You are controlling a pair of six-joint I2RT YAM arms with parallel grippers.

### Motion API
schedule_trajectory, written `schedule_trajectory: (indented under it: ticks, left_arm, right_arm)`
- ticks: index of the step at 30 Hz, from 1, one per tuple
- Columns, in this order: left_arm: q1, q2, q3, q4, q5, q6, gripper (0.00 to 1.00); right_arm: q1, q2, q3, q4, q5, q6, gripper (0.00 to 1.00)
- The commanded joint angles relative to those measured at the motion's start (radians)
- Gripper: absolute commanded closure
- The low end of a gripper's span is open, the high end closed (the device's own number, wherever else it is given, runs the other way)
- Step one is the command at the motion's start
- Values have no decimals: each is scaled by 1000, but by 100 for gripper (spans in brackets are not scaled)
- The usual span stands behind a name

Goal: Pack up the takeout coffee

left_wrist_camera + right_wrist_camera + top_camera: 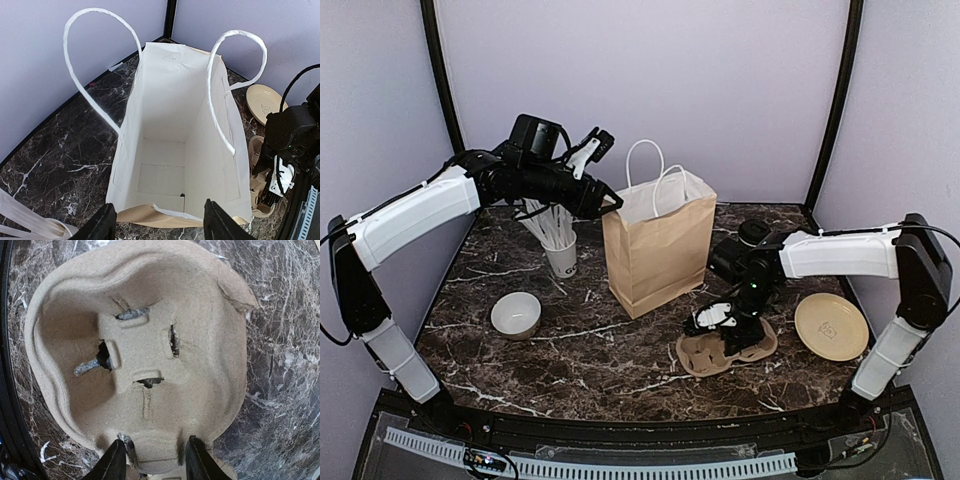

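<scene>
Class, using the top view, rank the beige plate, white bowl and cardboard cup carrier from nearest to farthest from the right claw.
1. cardboard cup carrier, directly under the right claw.
2. beige plate, to its right.
3. white bowl, far left.

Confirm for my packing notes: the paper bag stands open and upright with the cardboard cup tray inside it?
No. The bag stands open and upright but empty, as the left wrist view shows; the cup tray lies on the table beside it.
</scene>
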Motion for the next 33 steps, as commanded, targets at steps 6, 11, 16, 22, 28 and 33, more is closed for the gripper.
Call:
schedule_trajectory:
  ticks: [6,11,16,22,28,33]
  left_arm:
    - [2,-20,7,-2,-9,9,38]
    - [3,-13,50,-27,-27,21,38]
    - [3,-1,99,-57,-54,26,37]
    - [8,58,204,-103,-36,21,36]
    - [16,152,324,-156,16,13,35]
    - [30,219,418,-208,78,-1,35]
  right_arm:
    - [5,-36,-12,-3,-41,-25,72]
    - [3,-101,26,-68,-20,-12,78]
    - [1,-178,62,-134,6,8,80]
    - [-27,-273,137,-197,24,26,82]
    - [-144,-309,295,-277,-24,37,83]
    - [-292,-344,387,-256,-101,-3,83]
